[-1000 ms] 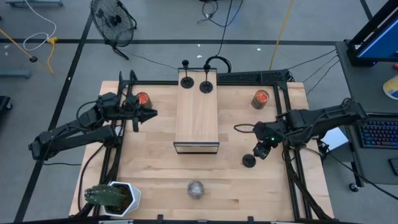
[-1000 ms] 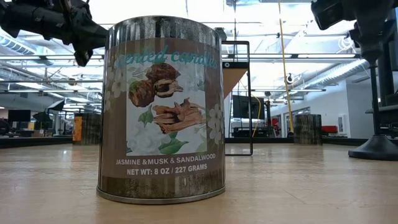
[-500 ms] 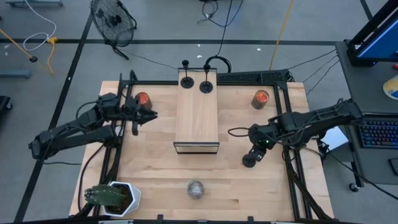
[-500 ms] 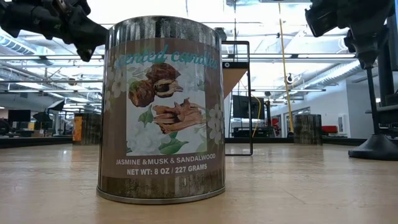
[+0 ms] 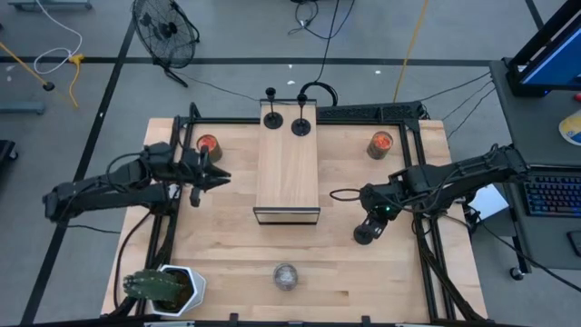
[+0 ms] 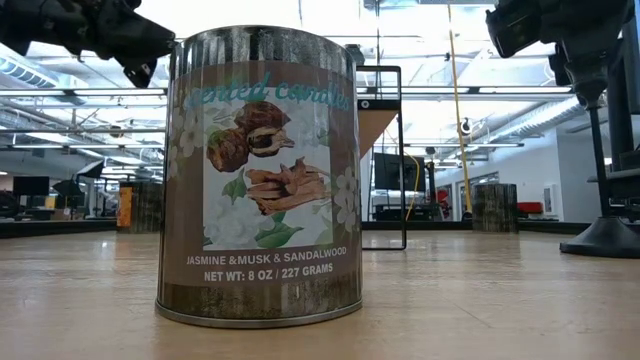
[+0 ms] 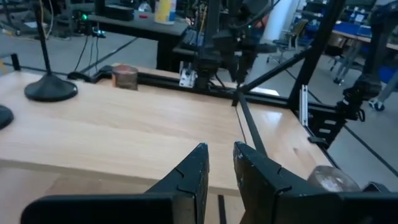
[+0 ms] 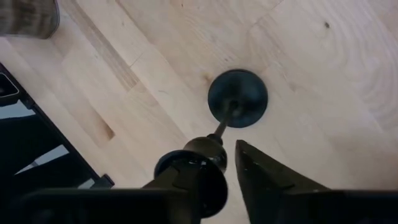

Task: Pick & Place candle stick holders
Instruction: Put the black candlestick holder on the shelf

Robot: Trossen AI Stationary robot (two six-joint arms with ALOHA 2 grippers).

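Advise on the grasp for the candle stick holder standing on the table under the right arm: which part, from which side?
Take the candle stick holder by its thin upright stem, near the top, coming straight down from above. Its disc base lies flat on the table and offers no purchase. The right gripper already hangs over it, fingers straddling the stem top; whether they have closed is unclear. The left gripper waits left of the wooden box.

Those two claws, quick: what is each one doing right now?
Left claw: nearly closed, holding nothing.
Right claw: around the candle stick holder stem top; grip cannot be told.
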